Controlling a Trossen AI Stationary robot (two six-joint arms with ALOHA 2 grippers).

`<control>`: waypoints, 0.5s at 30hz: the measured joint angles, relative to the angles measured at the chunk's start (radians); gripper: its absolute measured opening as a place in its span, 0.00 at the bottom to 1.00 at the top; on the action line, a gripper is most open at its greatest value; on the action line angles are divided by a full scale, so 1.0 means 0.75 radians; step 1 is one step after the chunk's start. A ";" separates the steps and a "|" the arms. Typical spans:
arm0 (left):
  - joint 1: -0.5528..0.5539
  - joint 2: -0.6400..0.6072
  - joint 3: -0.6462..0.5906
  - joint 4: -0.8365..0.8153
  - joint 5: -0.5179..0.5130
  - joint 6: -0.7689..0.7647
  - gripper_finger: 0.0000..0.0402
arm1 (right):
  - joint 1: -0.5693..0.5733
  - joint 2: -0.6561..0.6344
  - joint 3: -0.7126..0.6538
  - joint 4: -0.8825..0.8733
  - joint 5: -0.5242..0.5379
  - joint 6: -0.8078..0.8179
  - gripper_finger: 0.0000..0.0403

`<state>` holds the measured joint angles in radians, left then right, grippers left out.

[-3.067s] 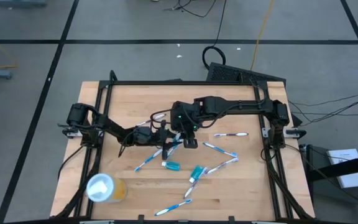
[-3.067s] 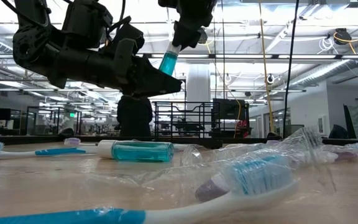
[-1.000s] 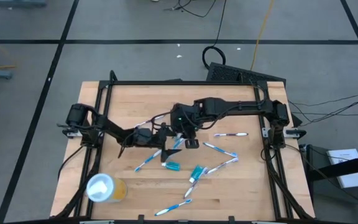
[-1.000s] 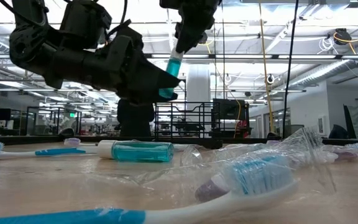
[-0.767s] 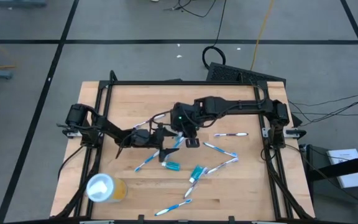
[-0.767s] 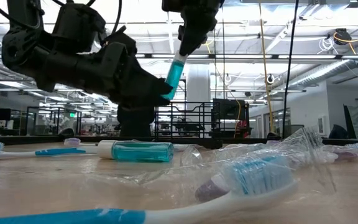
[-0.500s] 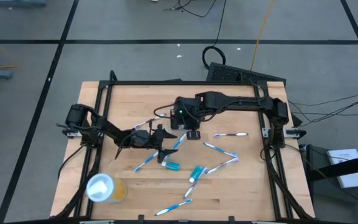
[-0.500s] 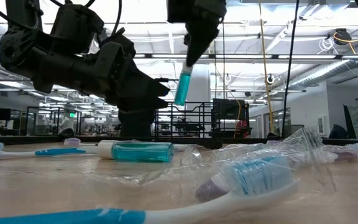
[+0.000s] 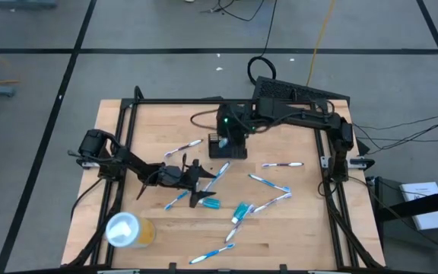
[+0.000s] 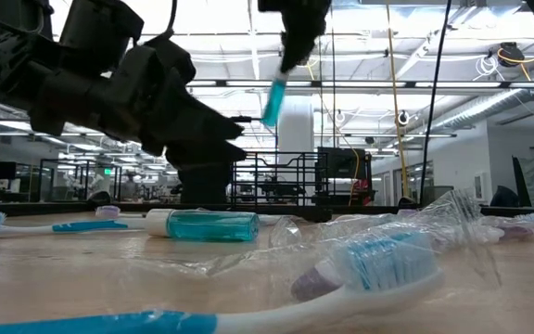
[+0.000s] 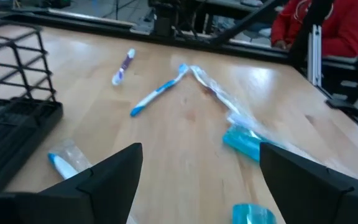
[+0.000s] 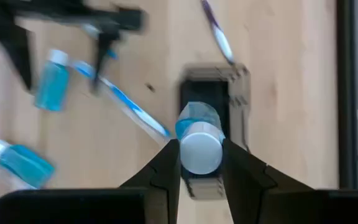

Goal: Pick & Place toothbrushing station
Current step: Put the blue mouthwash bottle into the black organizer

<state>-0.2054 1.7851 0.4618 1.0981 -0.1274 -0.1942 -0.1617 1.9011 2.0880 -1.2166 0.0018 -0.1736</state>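
Overhead, my right gripper (image 12: 201, 163) pinches a blue tube (image 12: 197, 142) directly above the mesh holder (image 12: 214, 99); my left gripper (image 9: 198, 185) hangs spread nearby.

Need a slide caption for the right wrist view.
Right gripper holds a white-capped blue bottle directly above the black wire-mesh holder; toothbrushes and other blue bottles lie scattered on the wooden table.

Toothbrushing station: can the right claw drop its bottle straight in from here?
Probably yes: the right claw holds the blue bottle directly above the toothbrushing station, nothing between.
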 joint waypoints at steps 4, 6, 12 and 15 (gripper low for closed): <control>-0.010 0.000 -0.001 -0.018 -0.001 0.003 0.80 | -0.053 0.004 -0.001 -0.031 0.000 -0.003 0.20; -0.010 0.000 -0.001 -0.021 -0.001 0.006 0.81 | -0.074 0.014 -0.001 -0.033 -0.028 -0.005 0.20; -0.009 0.000 -0.001 -0.030 -0.002 0.005 0.81 | -0.112 0.051 -0.002 -0.050 -0.074 -0.003 0.20; -0.009 0.000 -0.001 -0.031 -0.003 0.005 0.81 | -0.114 0.080 -0.002 -0.060 -0.113 -0.016 0.20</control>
<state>-0.2119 1.7851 0.4614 1.0748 -0.1295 -0.1902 -0.2474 1.9608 2.0869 -1.2617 -0.0828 -0.1854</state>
